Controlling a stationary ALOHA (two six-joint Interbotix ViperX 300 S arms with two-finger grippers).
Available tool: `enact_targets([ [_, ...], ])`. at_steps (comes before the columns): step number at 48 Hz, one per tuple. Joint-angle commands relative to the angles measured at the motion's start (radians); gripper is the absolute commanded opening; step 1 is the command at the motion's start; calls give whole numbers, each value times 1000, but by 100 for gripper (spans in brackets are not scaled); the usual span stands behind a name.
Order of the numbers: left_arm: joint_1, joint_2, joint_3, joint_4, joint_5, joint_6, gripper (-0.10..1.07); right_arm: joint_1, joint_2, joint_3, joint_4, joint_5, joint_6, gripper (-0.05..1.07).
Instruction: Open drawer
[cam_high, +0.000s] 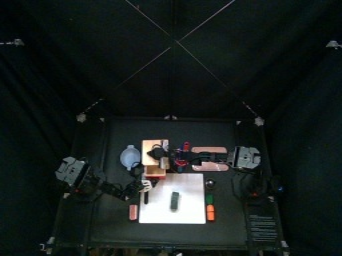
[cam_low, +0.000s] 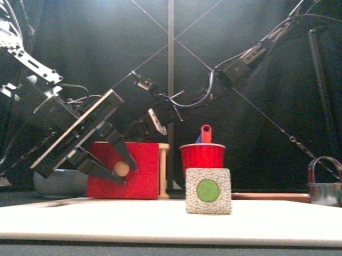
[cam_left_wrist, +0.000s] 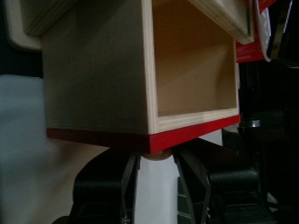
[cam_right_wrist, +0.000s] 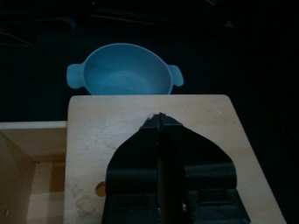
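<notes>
The little wooden box (cam_left_wrist: 100, 70) has a red front (cam_low: 107, 182), and its drawer carries a small round knob (cam_left_wrist: 152, 156) on that front. My left gripper (cam_left_wrist: 152, 175) faces the front with its jaws open, one on each side of the knob. My right gripper (cam_right_wrist: 158, 122) reaches across from the right and rests, shut, on the box's flat top (cam_right_wrist: 205, 149). An open wooden recess (cam_left_wrist: 187, 61) shows beside the top. How far the drawer stands out I cannot tell.
A red cup (cam_low: 203, 157) and a patterned white carton (cam_low: 207, 190) stand in front, right of the box. A blue bowl (cam_right_wrist: 125, 74) sits left of the box. A grey pail (cam_low: 325, 185) is at the far right. A white board (cam_high: 181, 200) lies near the front.
</notes>
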Motion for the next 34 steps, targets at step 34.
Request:
enact_targets([
  [34,-69,20,-55,-17,80,3,69,-25,15,-3,2,25,0,4],
])
